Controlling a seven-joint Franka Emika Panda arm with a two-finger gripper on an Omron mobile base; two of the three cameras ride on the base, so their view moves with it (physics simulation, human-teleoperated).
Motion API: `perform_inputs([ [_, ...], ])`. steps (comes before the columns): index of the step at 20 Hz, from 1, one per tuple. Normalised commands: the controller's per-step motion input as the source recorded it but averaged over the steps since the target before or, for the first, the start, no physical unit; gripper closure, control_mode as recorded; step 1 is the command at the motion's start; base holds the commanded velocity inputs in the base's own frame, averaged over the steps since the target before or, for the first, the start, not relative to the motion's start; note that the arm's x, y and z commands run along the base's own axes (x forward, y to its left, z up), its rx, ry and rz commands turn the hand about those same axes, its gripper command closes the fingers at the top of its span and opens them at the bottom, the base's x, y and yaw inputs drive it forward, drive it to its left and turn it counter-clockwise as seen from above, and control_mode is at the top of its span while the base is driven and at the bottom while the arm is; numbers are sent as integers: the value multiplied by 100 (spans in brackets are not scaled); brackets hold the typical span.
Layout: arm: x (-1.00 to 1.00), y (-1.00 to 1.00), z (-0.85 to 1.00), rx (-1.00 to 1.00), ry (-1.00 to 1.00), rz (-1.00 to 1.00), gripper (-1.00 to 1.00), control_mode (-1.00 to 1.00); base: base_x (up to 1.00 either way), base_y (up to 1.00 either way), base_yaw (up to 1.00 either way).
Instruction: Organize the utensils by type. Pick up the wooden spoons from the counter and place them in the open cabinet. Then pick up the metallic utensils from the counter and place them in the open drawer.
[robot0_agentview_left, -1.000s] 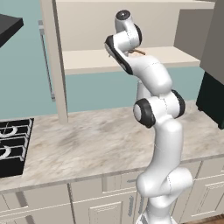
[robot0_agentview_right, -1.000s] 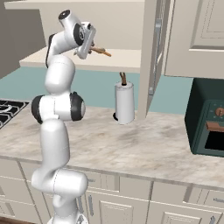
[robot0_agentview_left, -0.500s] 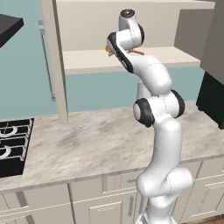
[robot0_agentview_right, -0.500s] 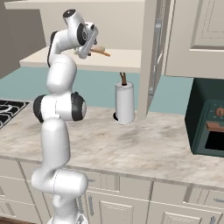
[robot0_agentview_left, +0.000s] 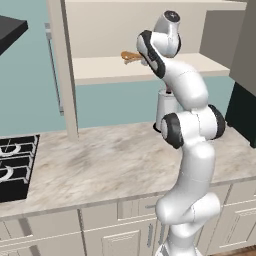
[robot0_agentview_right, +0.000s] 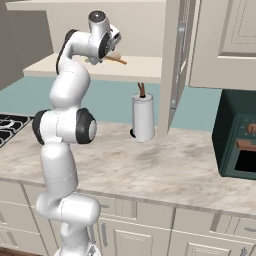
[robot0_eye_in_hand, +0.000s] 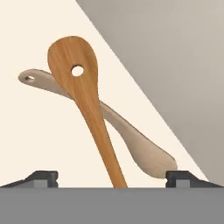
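Note:
Two wooden spoons lie crossed on the shelf of the open cabinet (robot0_eye_in_hand: 35, 140). The orange-brown spoon (robot0_eye_in_hand: 85, 98) rests on top of the pale tan spoon (robot0_eye_in_hand: 140, 146). My gripper (robot0_eye_in_hand: 111, 177) is open, and the orange-brown handle runs between the wide-apart fingertips (robot0_eye_in_hand: 43, 177) without touching them. From the base, the hand reaches onto the cabinet shelf (robot0_agentview_left: 100, 70), with the orange-brown spoon (robot0_agentview_left: 131, 56) (robot0_agentview_right: 117, 60) poking out beside it. Below is the counter (robot0_agentview_left: 100, 160). The metallic utensils and the open drawer are out of view.
A white paper-towel roll (robot0_agentview_right: 142, 119) stands on the counter under the cabinet. The cabinet's open door (robot0_agentview_right: 182, 50) hangs to the right, and a dark oven (robot0_agentview_right: 237, 145) sits at the far right. A black stove (robot0_agentview_left: 10, 165) is on the left.
The jaws have spread wide and let go of the orange-brown spoon, which now lies on the shelf. The hand has moved to the right and turned.

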Motion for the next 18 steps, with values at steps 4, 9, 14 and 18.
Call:
perform_inputs([
  [4,-99,-44,0,42,-46,0,-100,-100,0,0,0],
  [9,-100,-14,4,26,-46,-2,-100,-100,0,0,0],
  [14,-100,-1,4,7,-35,-8,-100,-100,0,0,0],
  [18,-100,0,29,-5,-21,-2,-100,-100,0,0,0],
])
